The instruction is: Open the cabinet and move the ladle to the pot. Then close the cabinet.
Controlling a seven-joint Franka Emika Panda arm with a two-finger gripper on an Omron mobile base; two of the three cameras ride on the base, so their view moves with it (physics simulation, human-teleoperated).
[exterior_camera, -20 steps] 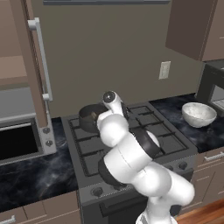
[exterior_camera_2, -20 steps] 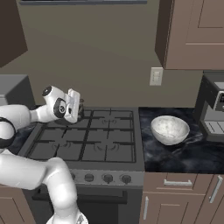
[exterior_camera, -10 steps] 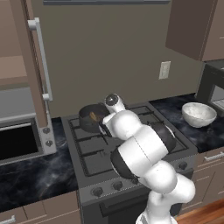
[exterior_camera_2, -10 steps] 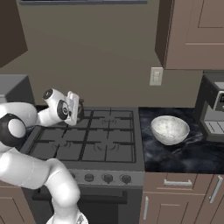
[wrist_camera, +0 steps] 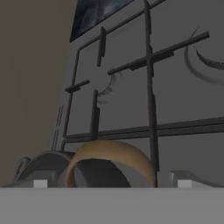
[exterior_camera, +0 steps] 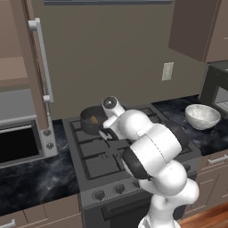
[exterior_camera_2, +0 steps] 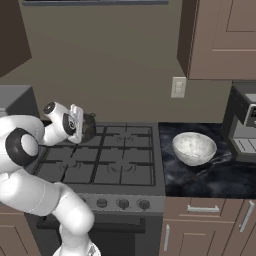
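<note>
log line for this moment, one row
cabinet: open | ladle: in pot | gripper: open, by pot

Gas stove with dark grates sits centre, a row of knobs along its front edge. Black marbled counter runs to either side of it. White speckled bowl rests upright on the counter right of the stove. Dark coffee machine stands just beyond the bowl, near the wall. White wall outlet is above the counter, behind the bowl. Microwave sits on the counter left of the stove. Brown base drawers with silver handles lie below.
</note>
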